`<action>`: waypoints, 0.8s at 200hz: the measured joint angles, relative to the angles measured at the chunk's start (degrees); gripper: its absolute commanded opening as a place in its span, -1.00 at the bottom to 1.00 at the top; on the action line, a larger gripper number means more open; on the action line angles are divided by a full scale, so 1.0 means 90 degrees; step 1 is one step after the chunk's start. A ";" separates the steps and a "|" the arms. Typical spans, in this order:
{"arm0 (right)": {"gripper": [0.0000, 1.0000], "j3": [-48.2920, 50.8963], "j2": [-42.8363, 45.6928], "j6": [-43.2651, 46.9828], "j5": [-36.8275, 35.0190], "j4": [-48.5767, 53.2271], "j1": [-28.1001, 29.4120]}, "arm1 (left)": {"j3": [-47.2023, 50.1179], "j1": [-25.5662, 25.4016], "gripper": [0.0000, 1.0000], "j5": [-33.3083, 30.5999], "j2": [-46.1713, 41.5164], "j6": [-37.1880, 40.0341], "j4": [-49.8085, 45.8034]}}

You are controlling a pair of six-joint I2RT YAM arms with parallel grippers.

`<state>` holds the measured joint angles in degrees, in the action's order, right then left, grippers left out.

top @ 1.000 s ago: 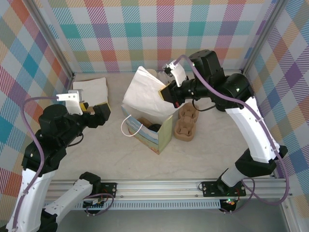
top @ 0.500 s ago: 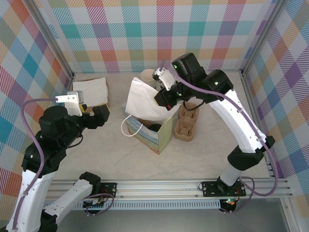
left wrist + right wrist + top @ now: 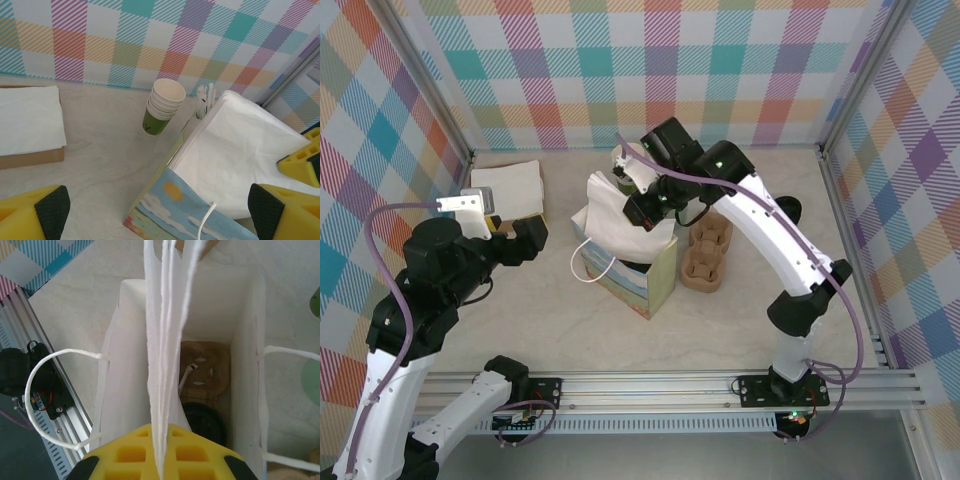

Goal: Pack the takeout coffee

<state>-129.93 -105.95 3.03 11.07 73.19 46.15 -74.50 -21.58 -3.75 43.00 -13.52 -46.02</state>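
A pale, faintly veined tabletop lies at the centre of the overhead view, evenly lit, with only soft shadows. Cloth walls checked in teal, orange, purple, yellow and white close it in: the back wall at twelve o'clock, the left wall at nine, the right wall at three. Bare metal posts stand in the far corners — about ten and two o'clock. A slotted aluminium rail runs along the edge at six.

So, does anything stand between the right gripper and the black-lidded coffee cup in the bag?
Partly: the white paper napkins clamped in the right gripper hang down into the white paper bag, beside the cup's round black lid, which sits in a brown cardboard carrier.
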 measured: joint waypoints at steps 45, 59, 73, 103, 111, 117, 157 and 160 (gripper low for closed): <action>-1.00 -0.0078 -0.0474 0.0002 0.0061 0.0024 0.0112 | 0.0063 0.0000 0.88 0.0000 0.0005 0.0000 0.0000; -1.00 -0.0078 -0.0614 0.0002 0.0063 0.0032 0.0158 | 0.0097 0.0000 0.88 0.0000 0.0005 -0.0002 0.0000; -1.00 -0.0078 -0.0750 0.0002 0.0066 0.0063 0.0202 | 0.0124 0.0000 0.88 0.0000 0.0005 0.0000 0.0002; -1.00 -0.0078 -0.1015 0.0002 0.0090 0.0165 0.0279 | 0.0138 0.0000 0.89 0.0000 0.0002 -0.0002 0.0000; -1.00 -0.0078 -0.1076 0.0005 0.0090 0.0165 0.0299 | 0.0141 0.0000 0.89 0.0000 0.0000 -0.0002 0.0000; -1.00 -0.0073 -0.1122 0.0002 0.0097 0.0165 0.0313 | 0.0146 0.0000 0.89 0.0000 -0.0002 -0.0002 -0.0002; -1.00 0.0240 -0.1197 0.0002 0.0109 0.0143 0.0364 | 0.0233 0.0000 0.89 0.0000 0.0000 -0.0022 -0.0002; -1.00 0.0272 -0.1197 0.0002 0.0109 0.0136 0.0367 | 0.0233 0.0000 0.89 0.0000 0.0000 -0.0022 0.0000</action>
<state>-127.48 -116.73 3.05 12.05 74.41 49.45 -72.40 -21.58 -3.75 43.00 -13.72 -46.02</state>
